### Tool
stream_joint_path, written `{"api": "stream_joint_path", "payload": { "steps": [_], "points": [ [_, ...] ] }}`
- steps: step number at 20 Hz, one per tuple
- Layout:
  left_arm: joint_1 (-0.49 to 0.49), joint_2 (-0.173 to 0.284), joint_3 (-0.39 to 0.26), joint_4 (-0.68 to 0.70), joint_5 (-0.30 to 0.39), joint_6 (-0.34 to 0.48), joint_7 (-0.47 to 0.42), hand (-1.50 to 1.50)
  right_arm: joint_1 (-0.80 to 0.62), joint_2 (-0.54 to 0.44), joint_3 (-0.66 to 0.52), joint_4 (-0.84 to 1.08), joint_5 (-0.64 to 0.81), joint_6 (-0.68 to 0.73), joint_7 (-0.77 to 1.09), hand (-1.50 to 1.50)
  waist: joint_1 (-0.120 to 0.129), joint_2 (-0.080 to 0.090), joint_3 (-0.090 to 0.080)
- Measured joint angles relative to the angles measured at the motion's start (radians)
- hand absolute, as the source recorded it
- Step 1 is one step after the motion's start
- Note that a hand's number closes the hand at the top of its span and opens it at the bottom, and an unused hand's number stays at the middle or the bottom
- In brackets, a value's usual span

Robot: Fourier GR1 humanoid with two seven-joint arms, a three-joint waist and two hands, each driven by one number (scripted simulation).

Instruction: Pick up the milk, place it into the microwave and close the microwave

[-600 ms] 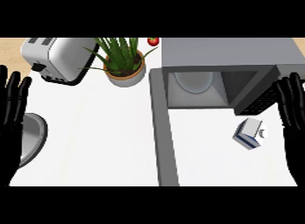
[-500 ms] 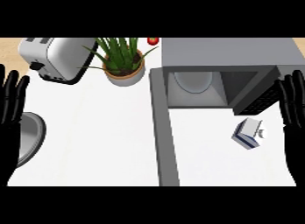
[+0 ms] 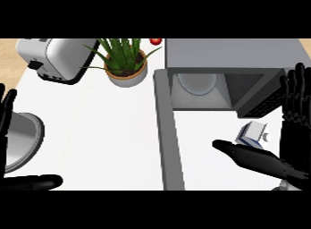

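The pick-up is in hand: the right hand [image 3: 296, 134] is spread wide beside the milk [image 3: 252, 134], which lies on the counter before the open microwave [image 3: 231, 56]. Next its fingers must curl round the carton (left hand [image 3: 0, 129] rests open).

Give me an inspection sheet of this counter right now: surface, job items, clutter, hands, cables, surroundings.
Surface: white counter.
Job's things: milk carton on the counter, right of the microwave's door; microwave open, its door swung out.
Clutter: toaster, potted plant, small red object, metal bowl at left.
Hands: left hand open at left edge; right hand open beside the carton, thumb below it.
Cables: nothing seen.
Surroundings: wooden floor beyond.
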Motion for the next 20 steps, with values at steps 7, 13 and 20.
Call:
{"api": "stream_joint_path", "payload": {
  "steps": [7, 13, 20],
  "points": [
    [0.114, 0.008, 0.061, -0.101, 0.083, -0.054, 0.036, -1.5, 0.037, 0.006, 0.074, -0.017, 0.101, -0.098, 0.06, -1.5, 0.0, 0.0, -0.001],
    [0.246, 0.001, 0.13, -0.184, 0.17, -0.135, 0.015, -1.5, 0.081, 0.003, 0.074, -0.013, 0.138, -0.151, 0.082, -1.5, 0.001, 0.0, -0.001],
    [0.333, -0.025, 0.187, -0.24, 0.213, -0.204, 0.026, -1.5, 0.129, 0.005, 0.045, 0.065, 0.086, -0.164, 0.001, -1.5, 0.001, 0.0, -0.001]
  ]
}}
